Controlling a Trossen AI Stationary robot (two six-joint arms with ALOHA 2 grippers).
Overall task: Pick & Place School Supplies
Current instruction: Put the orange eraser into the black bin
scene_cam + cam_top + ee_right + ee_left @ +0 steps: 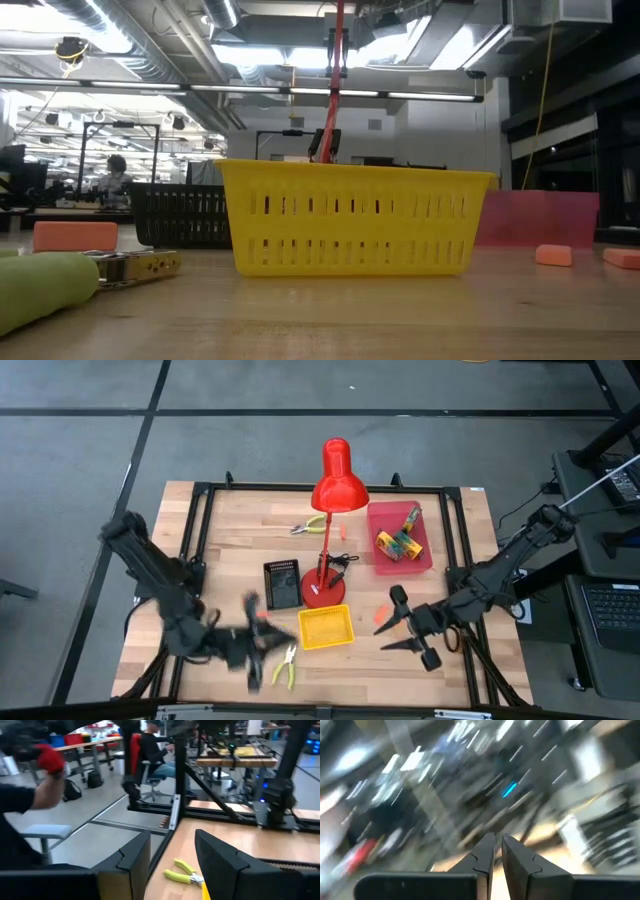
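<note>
The yellow tray [326, 627] is sitting near the front middle of the table [240, 530]; positions below are given relative to it.

Left gripper [262, 645]: hovering just left of the yellow tray, blurred in the high view. In the left wrist view its fingers [520, 862] are lying almost together with only a thin slit between them, nothing visible in it.

Right gripper [408, 623]: sitting to the right of the yellow tray, fingers [222, 857] partly open and gripping nothing.

Pliers [285, 668] with yellow-green handles are lying just in front-left of the yellow tray, close to the left gripper. A second pair of pliers [308, 526] is lying well behind the tray, left of the red lamp [335, 480].

Crayon boxes [400, 542] are resting in the pink tray [385, 565], behind and right of the yellow tray.

One orange piece [381, 616] is lying between the yellow tray and the right gripper; another [262, 622] is showing at the tray's left by the left gripper.

The black tray [283, 585] is standing just behind-left of the yellow tray, beside the lamp base.
</note>
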